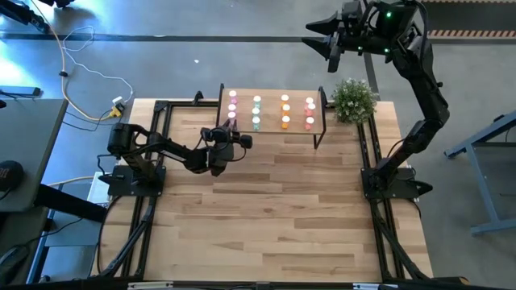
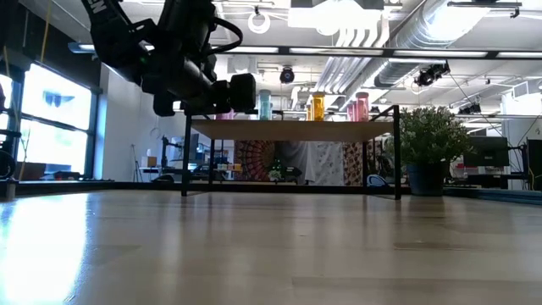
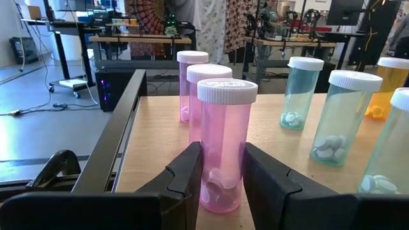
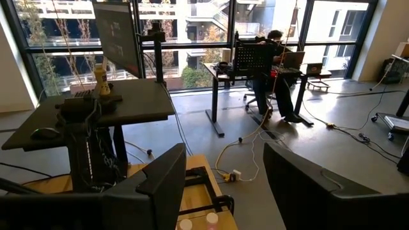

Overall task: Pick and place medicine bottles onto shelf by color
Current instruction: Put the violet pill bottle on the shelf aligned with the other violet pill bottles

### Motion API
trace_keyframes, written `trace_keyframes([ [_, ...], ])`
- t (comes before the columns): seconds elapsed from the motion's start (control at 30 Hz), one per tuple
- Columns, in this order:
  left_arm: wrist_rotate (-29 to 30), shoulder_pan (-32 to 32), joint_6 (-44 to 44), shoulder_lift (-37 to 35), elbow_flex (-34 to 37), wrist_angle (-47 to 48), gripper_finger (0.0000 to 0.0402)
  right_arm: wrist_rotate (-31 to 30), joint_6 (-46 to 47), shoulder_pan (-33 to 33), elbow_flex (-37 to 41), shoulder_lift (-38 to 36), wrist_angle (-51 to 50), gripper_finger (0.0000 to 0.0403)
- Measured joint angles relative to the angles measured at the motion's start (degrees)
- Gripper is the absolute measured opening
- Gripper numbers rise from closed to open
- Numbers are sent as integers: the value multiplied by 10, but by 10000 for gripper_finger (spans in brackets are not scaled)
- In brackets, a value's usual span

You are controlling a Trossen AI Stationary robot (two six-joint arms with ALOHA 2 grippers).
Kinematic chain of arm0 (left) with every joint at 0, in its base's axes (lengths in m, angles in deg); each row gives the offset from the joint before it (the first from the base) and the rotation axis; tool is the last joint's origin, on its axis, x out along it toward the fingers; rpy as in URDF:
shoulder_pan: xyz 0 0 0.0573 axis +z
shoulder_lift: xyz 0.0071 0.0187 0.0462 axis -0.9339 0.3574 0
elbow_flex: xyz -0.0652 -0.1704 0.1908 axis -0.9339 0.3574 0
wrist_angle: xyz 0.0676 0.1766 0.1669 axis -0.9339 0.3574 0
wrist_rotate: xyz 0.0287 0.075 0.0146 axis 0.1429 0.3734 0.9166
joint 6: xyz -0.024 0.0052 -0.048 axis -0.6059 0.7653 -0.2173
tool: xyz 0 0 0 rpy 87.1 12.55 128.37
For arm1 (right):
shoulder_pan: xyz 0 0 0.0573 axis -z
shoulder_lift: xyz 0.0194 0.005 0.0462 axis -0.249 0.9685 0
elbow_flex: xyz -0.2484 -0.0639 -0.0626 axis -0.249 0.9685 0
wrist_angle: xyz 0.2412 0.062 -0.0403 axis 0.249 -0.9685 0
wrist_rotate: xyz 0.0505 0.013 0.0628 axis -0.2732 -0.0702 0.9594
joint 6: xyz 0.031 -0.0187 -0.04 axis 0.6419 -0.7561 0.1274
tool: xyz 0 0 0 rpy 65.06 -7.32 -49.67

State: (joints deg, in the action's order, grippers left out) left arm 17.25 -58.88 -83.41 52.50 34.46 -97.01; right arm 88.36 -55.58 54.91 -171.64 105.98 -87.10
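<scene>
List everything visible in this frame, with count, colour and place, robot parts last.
pink medicine bottles: three, pink, leftmost column on the shelf; the front one is gripped
green medicine bottles: three, pale green, second column
orange medicine bottles: three, orange, third column
salmon-red medicine bottles: three, fourth column
shelf: one, light wood on a black frame, far side of the table
potted plant: one, green, right of the shelf
table: one, wood
left hand: shut on the front pink bottle
right hand: open, raised beyond the table's far edge

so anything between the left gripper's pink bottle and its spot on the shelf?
Nothing visible. The left gripper is shut on the pink bottle, which already stands on the shelf at the front of the pink row.
</scene>
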Motion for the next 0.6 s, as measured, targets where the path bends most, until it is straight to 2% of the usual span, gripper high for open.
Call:
trace_keyframes([
  [0.4, -4, 0, -15, 1, 0, 1, 150, 0, -2, 0, 0, 0, 0, 201],
  [0.6, -3, 0, 5, 1, -6, -5, 164, 0, -4, 0, 0, 0, 0, 201],
])
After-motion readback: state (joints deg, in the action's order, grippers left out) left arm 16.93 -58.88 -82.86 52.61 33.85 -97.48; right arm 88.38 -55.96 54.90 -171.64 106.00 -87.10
